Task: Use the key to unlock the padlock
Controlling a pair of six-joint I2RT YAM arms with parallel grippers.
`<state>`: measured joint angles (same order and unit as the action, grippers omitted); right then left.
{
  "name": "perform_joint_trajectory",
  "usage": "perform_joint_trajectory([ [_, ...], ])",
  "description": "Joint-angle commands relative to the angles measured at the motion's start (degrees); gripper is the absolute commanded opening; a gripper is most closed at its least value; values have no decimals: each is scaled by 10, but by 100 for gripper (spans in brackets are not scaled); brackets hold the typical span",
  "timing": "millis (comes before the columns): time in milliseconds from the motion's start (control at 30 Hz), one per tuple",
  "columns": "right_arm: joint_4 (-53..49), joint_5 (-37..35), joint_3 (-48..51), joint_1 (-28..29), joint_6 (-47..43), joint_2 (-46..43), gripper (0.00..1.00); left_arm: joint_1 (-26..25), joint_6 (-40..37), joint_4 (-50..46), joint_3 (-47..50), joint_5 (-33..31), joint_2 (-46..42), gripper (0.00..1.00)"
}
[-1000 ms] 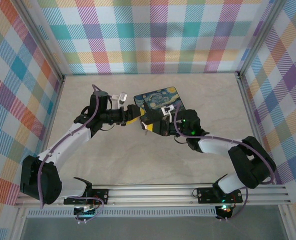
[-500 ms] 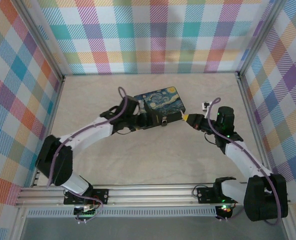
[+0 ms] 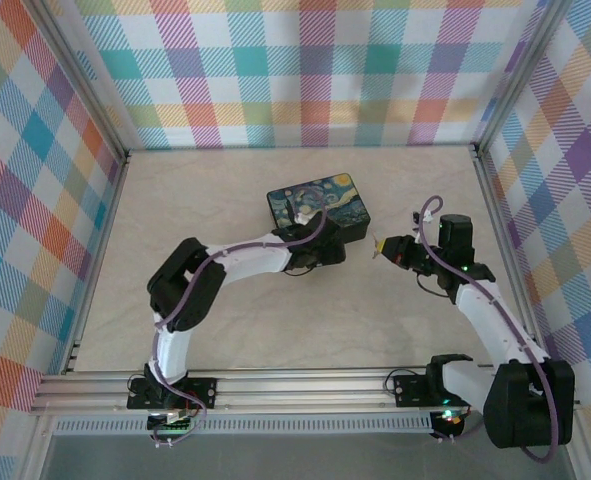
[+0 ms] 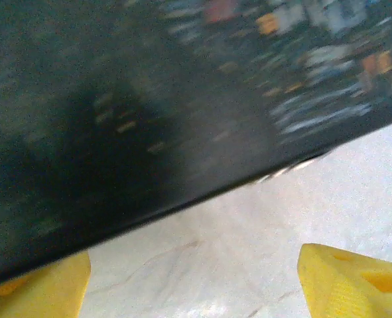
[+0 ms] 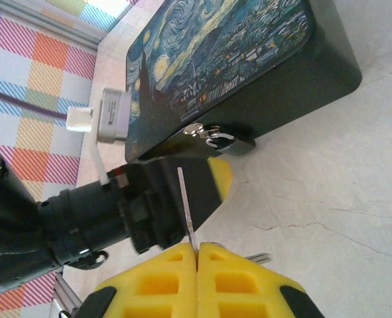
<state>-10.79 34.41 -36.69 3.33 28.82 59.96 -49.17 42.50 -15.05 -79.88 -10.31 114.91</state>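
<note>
Left gripper (image 4: 196,285) has slid along the box (image 4: 149,99) front, fingers apart; right gripper (image 5: 197,255) (pinching the key (image 5: 186,205)) should square the blade to the padlock (image 5: 225,141) keyway before advancing.

blue-and-yellow starry-night box lid (image 3: 341,198), yellow right claw (image 5: 197,250), pastel plaid walls (image 3: 305,70), beige marbled table (image 3: 275,335)

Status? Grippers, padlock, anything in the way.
Left gripper open at the box. Right gripper shut on key, short of padlock. Left finger sits between them.
</note>
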Motion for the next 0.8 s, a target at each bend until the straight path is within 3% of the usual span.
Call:
perform_joint_trajectory([
  [0,-46,-13,-24,-3,-36,-32,0,-8,16,-29,-45,-87,27,78],
  [200,-64,-14,-27,-3,-43,-55,0,-13,64,-91,-101,-142,78,63],
  [500,-57,4,-30,-3,-44,-54,0,-22,85,-110,-143,-190,116,43],
  [767,-54,14,-20,-3,-38,-56,0,-25,70,-143,-163,-231,132,44],
])
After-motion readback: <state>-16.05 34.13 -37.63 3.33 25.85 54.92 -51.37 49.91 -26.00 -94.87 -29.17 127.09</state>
